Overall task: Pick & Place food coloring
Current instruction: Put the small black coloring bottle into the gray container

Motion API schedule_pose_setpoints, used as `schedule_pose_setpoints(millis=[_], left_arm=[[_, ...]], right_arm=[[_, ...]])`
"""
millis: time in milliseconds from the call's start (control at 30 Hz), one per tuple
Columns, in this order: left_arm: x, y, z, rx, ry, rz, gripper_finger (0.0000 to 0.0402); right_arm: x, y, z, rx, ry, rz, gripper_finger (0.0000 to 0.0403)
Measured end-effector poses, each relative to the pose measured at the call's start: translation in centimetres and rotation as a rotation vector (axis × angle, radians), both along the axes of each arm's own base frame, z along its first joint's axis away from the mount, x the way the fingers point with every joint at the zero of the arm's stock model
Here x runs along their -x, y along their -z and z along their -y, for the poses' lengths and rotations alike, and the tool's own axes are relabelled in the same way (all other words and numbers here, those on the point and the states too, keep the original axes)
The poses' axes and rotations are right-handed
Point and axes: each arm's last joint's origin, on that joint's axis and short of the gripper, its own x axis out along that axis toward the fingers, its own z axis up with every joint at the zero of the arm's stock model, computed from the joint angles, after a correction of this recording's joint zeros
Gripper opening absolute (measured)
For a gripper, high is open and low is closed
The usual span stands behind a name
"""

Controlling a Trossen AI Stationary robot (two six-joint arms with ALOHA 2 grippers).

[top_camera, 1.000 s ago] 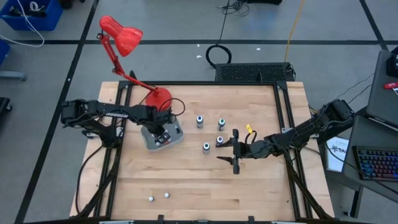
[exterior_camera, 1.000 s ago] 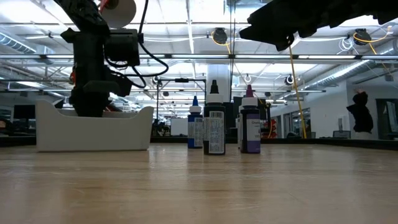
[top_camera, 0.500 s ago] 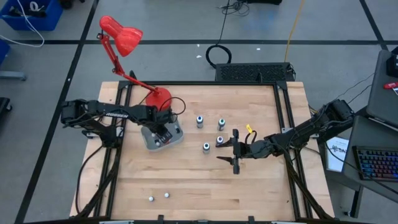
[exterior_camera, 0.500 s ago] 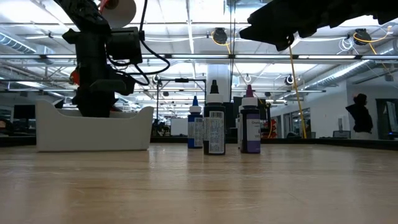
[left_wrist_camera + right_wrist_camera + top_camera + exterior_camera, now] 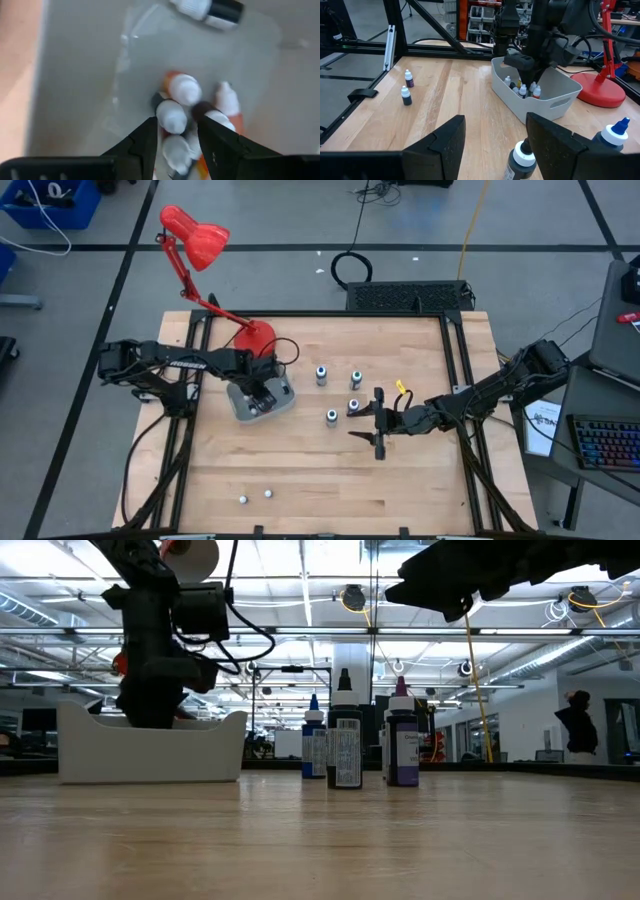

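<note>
Left end effector (image 5: 174,137) down inside tray (image 5: 283,392), fingers parted, white-capped food coloring bottle (image 5: 171,116) sitting between them, not squeezed. I count several more bottles crowded around it. Right end effector (image 5: 380,426) released, empty, hovering mid-bench (image 5: 420,490) just beside four standing bottles (image 5: 339,394). Two tiny bottles (image 5: 256,497) near front edge; open wood elsewhere.
</note>
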Motion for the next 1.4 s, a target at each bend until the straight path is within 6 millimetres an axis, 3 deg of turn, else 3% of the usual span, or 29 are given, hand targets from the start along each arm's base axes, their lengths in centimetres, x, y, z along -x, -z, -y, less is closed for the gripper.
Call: schedule_pose_setpoints(millis=[433, 600, 667, 767, 933, 1100, 1233, 1400], left_arm=[[-1.5, -5.3, -0.2, -0.015, 0.029, -0.02, 0.0145], [-2.5, -7.6, 0.9, -0.055, 0.071, 0.018, 0.0145], [-3.1, -8.4, 2.5, -0.045, 0.139, 0.063, 0.0145], [-3.8, -9.2, 6.4, -0.031, 0.266, 0.13, 0.0145], [-3.3, -9.5, 15.9, 0.027, 0.587, 0.29, 0.0145], [-1.8, -7.9, 24.1, -0.031, 0.772, 0.409, 0.0145], [-1.7, -5.5, 27.1, -0.016, 0.865, 0.4, 0.0145], [-2.3, -2.8, 27.6, -0.039, 0.875, 0.306, 0.0145]], right_arm=[[0.0, 0.0, 0.0, -0.001, 0.001, -0.004, 0.0196], [0.1, 0.2, 0.0, 0.007, 0.001, -0.023, 0.0196], [0.1, 0.2, 0.0, 0.004, 0.002, -0.022, 0.0196], [0.1, 0.3, 0.0, 0.001, 0.004, -0.026, 0.0196], [0.1, 0.4, 0.1, 0.005, 0.004, -0.035, 0.0196], [0.1, 0.4, 0.1, 0.009, 0.005, -0.035, 0.0196], [0.1, 0.3, 0.1, 0.008, 0.005, -0.029, 0.0196], [0.0, 0.2, 0.1, -0.009, 0.008, -0.02, 0.0196]])
